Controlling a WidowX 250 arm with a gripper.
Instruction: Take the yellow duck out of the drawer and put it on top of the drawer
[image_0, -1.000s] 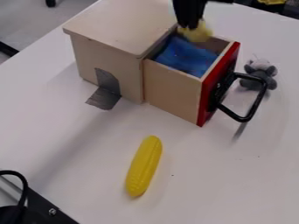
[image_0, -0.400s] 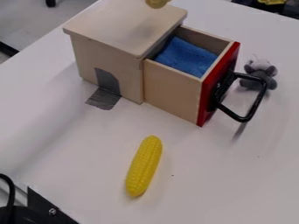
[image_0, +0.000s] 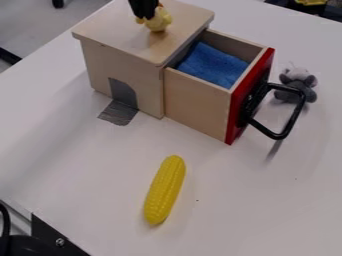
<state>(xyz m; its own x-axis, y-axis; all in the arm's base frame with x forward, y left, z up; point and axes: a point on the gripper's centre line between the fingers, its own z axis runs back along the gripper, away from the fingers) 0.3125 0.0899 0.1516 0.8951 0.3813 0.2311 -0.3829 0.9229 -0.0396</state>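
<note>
My gripper comes down from the top edge over the wooden box top, shut on the yellow duck. The duck is at or just above that top surface; whether it touches the wood I cannot tell. To the right, the drawer with its red front stands pulled out, a blue cloth lying inside it.
A black handle juts from the drawer front, and a grey plush toy sits behind it. A yellow corn cob lies on the white table. Grey tape runs from the box's side onto the table.
The duck, in my gripper, has gone from above the drawer up and left, then down over the box top. Drawer, cloth, corn and plush toy have stayed put.
</note>
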